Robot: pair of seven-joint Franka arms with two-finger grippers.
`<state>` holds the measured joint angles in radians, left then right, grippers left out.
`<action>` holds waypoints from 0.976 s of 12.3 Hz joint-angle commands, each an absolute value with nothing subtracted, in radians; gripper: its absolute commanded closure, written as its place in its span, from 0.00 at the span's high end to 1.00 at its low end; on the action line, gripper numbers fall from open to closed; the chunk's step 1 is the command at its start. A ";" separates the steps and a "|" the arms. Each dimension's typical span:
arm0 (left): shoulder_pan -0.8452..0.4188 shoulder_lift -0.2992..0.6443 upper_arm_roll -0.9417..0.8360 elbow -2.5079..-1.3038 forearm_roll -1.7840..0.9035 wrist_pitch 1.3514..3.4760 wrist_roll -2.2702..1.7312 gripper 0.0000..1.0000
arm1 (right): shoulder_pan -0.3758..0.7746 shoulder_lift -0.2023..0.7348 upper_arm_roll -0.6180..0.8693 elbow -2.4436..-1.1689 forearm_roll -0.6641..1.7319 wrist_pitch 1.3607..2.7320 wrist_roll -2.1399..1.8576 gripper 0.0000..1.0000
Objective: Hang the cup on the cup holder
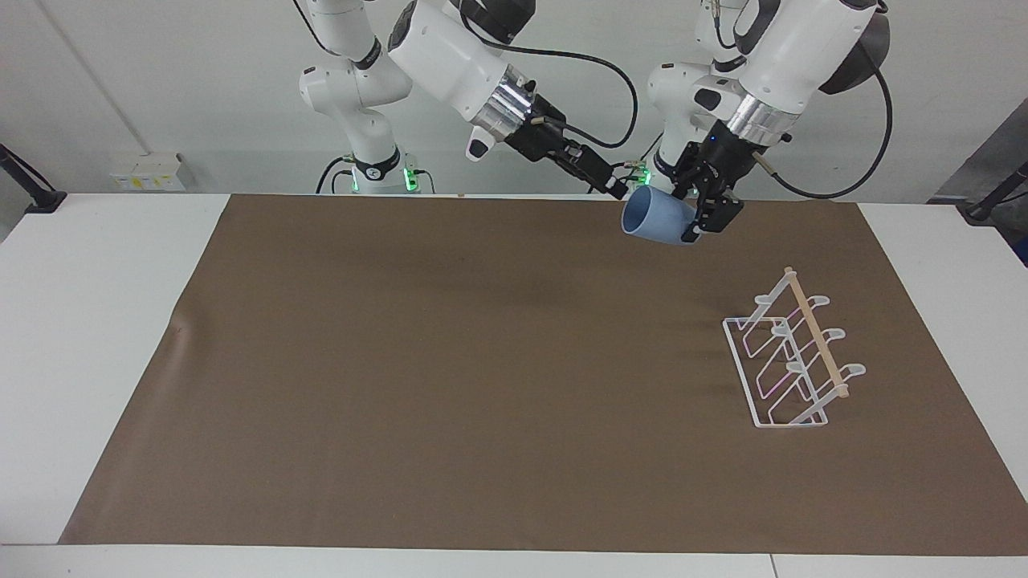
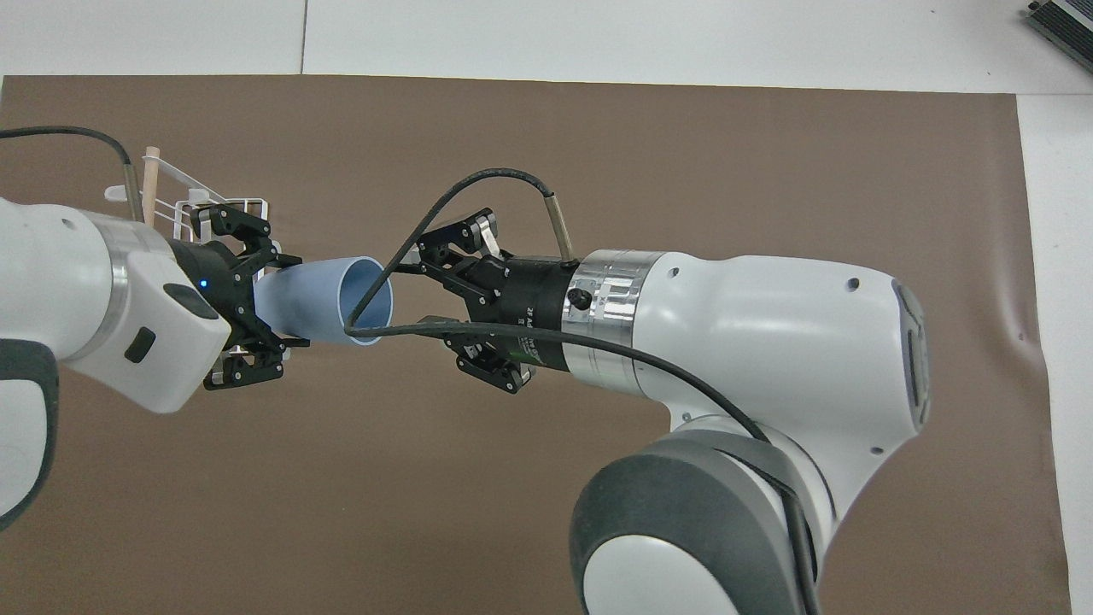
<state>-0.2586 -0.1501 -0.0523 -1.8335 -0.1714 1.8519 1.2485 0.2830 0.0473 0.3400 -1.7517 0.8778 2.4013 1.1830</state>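
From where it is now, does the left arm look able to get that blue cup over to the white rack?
Probably yes. The left pincer holds the cup by its base, up over the mat, free of the right pincer. The rack stands at the left arm's end, with nothing between them.
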 commanded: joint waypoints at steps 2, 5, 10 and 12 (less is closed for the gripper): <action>-0.265 -0.172 -0.064 -1.848 0.079 1.813 1.221 0.00 | 0.279 0.048 0.342 -1.747 0.891 2.413 1.177 0.56; -0.265 -0.164 -0.066 -1.850 0.243 1.813 1.188 0.00 | 0.275 0.046 0.342 -1.749 0.887 2.395 1.039 0.41; -0.319 -0.075 -0.074 -1.829 0.576 1.776 1.076 0.00 | 0.207 0.043 0.334 -1.747 0.855 2.313 0.751 0.29; -0.362 -0.014 -0.074 -1.804 0.681 1.703 0.955 0.00 | 0.180 0.043 0.334 -1.747 0.717 2.303 0.619 0.30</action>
<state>-0.3140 -0.0652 -0.0788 -1.8395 0.5997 1.7715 1.0485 0.2062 0.0472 0.3291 -1.7514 0.8111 2.3253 0.7182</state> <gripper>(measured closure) 0.242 0.696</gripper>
